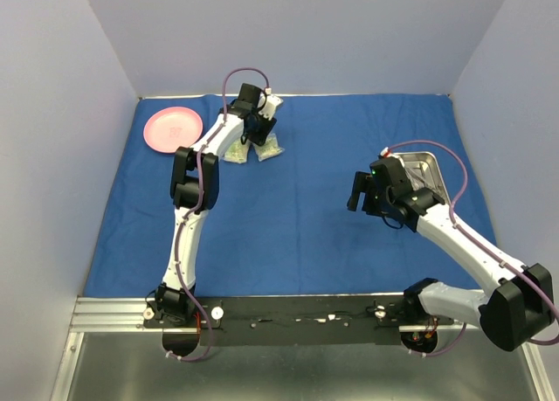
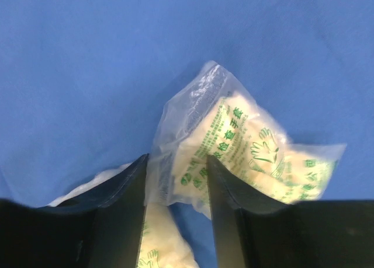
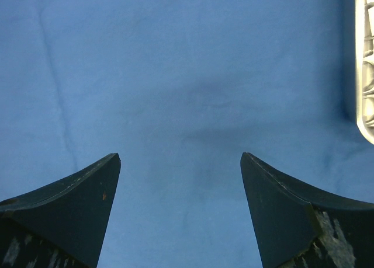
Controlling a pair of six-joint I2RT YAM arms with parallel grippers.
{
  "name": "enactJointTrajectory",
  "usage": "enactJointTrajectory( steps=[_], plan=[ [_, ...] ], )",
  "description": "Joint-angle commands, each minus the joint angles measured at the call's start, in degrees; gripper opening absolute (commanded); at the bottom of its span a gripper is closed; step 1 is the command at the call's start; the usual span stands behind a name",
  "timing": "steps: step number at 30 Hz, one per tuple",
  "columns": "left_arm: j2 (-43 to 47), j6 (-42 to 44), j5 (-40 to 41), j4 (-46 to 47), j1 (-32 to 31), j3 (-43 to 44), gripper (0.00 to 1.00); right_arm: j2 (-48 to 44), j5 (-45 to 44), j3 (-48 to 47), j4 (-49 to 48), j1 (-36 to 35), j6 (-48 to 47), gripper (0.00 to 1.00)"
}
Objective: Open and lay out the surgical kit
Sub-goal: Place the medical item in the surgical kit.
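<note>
Two packets (image 1: 271, 151) lie flat at the upper left of the top view, near the pink plate (image 1: 173, 128), on the spread blue wrap (image 1: 288, 235). Left end effector (image 2: 176, 158) hangs right over them, jaws apart, so I'd say nothing's pinched. Right end effector (image 3: 181, 157) is wide apart above bare wrap with the steel tray (image 1: 434, 162) just right of it, probably its next job.

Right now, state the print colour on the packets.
Green, on clear plastic packets; left wrist view shows it best.
</note>
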State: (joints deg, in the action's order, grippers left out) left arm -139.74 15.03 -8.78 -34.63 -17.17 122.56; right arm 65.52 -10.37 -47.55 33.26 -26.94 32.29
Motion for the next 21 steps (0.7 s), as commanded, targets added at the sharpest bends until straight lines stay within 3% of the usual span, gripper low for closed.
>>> enactJointTrajectory(
  steps=[1, 8, 13, 21],
  plan=[
    [5.00, -4.46, 1.30, 2.72, 0.38, -0.48, 0.69, 0.58, -6.67, -3.25, 2.43, 0.74, -2.84, 0.92],
    [13.87, -14.56, 3.67, 6.94, -0.67, -4.43, 0.94, 1.19, -4.58, -5.36, 1.64, 11.79, -7.41, 0.91],
    [22.13, -23.62, 4.91, 9.23, -1.46, -10.93, 0.99, 3.74, -1.58, -7.55, 1.72, 20.33, -7.95, 0.90],
    [37.76, -33.57, 0.60, 9.41, -2.52, -31.14, 0.99, 11.03, 4.56, -10.54, 2.78, 32.55, -7.77, 0.86]
  ],
)
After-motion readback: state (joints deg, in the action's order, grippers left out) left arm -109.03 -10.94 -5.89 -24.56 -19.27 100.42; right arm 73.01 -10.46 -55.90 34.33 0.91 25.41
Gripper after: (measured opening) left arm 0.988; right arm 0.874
